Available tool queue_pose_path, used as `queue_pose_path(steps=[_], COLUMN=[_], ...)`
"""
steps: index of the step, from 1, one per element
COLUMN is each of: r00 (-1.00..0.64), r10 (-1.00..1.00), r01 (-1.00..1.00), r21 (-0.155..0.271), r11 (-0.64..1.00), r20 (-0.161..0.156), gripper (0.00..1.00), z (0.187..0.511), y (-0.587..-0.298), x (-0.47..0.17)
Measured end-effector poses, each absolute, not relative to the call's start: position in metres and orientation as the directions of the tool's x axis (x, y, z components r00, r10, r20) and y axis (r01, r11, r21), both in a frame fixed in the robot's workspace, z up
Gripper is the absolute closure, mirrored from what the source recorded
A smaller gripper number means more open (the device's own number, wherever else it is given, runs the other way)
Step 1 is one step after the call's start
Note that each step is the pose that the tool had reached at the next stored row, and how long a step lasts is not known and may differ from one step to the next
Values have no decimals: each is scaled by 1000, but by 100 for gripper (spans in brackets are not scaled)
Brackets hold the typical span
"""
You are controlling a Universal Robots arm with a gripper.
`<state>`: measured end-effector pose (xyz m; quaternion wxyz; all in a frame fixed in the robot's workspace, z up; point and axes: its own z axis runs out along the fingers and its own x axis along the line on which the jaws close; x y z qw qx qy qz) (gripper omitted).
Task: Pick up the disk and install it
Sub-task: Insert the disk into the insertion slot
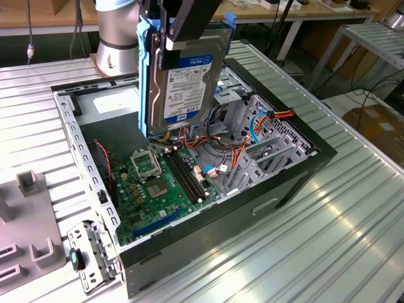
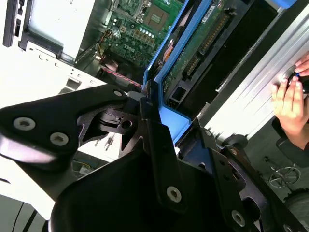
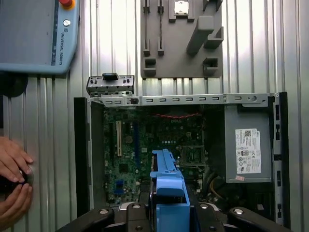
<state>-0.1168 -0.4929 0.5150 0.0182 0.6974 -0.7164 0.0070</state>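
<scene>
Black gripper [image 2: 153, 104] linkage sits right up against the lens in the second wrist view, its 2 fingers clamped hard on the blue carrier frame of the disk [image 2: 203, 38], green circuit-board side towards us. That's a firm grasp, nothing loose.

In the exterior view the disk hangs upright in the upper centre of the frame. Its label faces out, and it's clear above the open computer case [image 1: 284, 183], touching nothing. Below it lie the motherboard [image 1: 158, 183] and a tangle of orange and red cables [image 1: 221, 151]. A grey metal bay [image 1: 252, 120] sits towards the exterior view's right. A person's hands [image 3: 12, 183] rest on the ribbed table [image 1: 341, 240] beside the case, well apart from the disk.

My call for doing this carry well: keep the disk square in the grip and its lower edge above those cables. A tilt here could snag wiring or knock the board.
</scene>
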Motion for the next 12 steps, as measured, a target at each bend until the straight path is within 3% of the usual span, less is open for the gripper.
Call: queue_pose_path(steps=[12], r00=[-27], r10=[-999], r01=[-1000], r21=[15], r11=[27], r20=[41], gripper=[63], z=[512], y=[-496], x=[-86])
